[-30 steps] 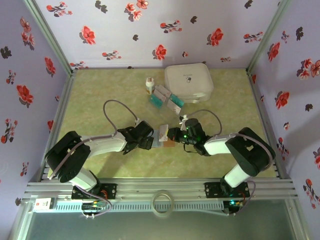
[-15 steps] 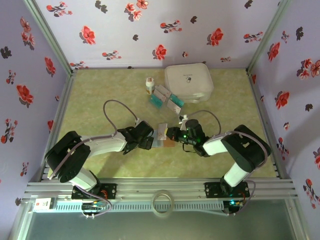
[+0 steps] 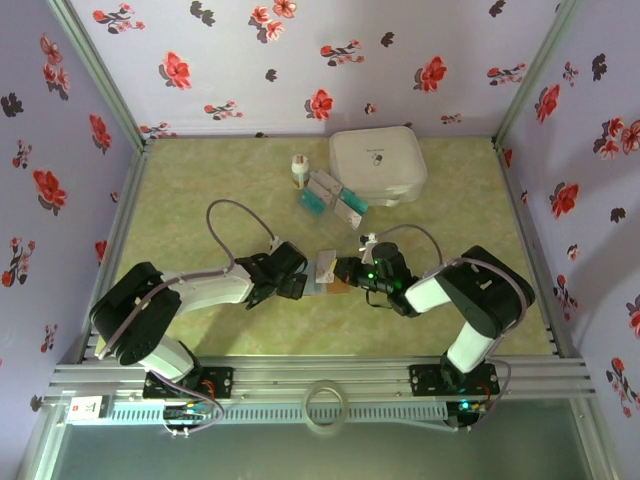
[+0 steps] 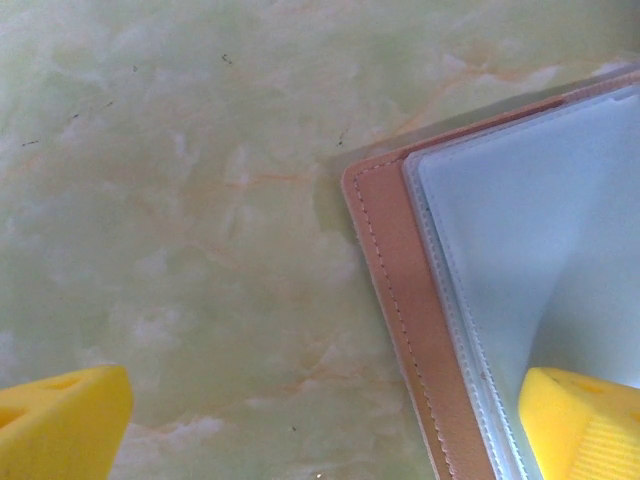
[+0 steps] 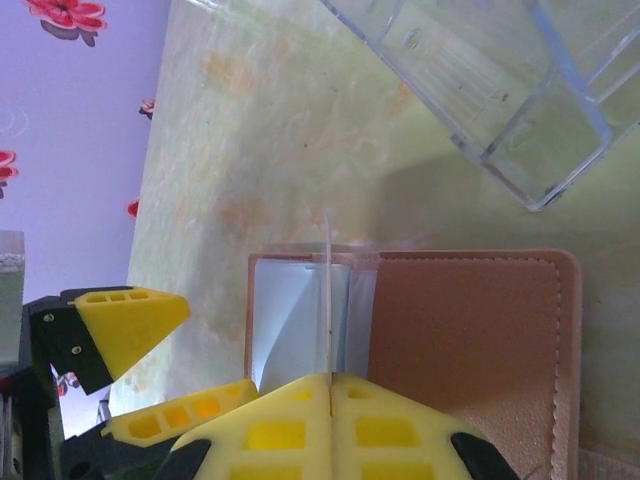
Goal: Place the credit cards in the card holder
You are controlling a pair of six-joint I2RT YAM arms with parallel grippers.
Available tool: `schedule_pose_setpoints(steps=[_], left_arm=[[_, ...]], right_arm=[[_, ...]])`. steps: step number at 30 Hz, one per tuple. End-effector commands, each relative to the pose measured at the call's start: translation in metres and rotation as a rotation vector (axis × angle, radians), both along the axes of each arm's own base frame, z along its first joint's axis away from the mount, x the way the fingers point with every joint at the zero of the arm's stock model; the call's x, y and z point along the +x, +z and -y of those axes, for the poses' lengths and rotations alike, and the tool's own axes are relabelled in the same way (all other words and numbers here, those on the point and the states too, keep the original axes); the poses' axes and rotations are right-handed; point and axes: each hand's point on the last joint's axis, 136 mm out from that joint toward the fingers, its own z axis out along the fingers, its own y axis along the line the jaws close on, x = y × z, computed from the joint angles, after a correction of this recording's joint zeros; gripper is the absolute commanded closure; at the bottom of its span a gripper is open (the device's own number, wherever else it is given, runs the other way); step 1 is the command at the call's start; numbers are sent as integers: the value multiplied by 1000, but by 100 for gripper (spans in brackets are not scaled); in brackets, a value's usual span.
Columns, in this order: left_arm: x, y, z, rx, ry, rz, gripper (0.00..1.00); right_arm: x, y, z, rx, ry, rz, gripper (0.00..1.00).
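Since a second ago the right arm's elbow has swung in toward the middle and the pale leaf standing over the card holder looks about as wide as before; the left arm has not shifted.

The right end effector [image 5: 330, 378] is clamped, yellow pads together, on a thin pale leaf [image 5: 328, 290] seen edge-on. Whether this is a card or one of the holder's clear sleeves cannot be told. Directly under and ahead of it lies the card holder [image 5: 470, 340], open flat, of reddish-brown leather-like material with stitched edges and rounded corners, holding glossy see-through sleeves.

The left end effector [image 4: 320, 425] stands wide apart. One yellow finger is over the sleeves at the holder's corner [image 4: 400, 300], the other over the bare marbled green desk [image 4: 180, 200].

Beyond the holder sits a clear hard-plastic compartmented box [image 5: 500, 110], the desk visible through its walls.

From above, the holder [image 3: 335, 287] lies between both end effectors. The credit cards [image 3: 330, 197], white and teal, cluster well behind it, just before a white rounded-square case [image 3: 378, 163] and beside a small white bottle [image 3: 298, 168].
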Motion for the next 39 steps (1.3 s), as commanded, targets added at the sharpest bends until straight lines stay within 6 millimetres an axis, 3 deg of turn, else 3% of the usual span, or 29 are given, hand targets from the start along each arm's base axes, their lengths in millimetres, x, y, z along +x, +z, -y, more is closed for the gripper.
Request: schedule_pose_setpoints(steps=[1,39], left_arm=[[-10,-8,-17,66,15,-21,0],[-9,-4,-17,62,16,-14,0]], right_arm=[[-1,3,-3,40,13,3,100],[-21,-17,-8,71,95,-68,100]])
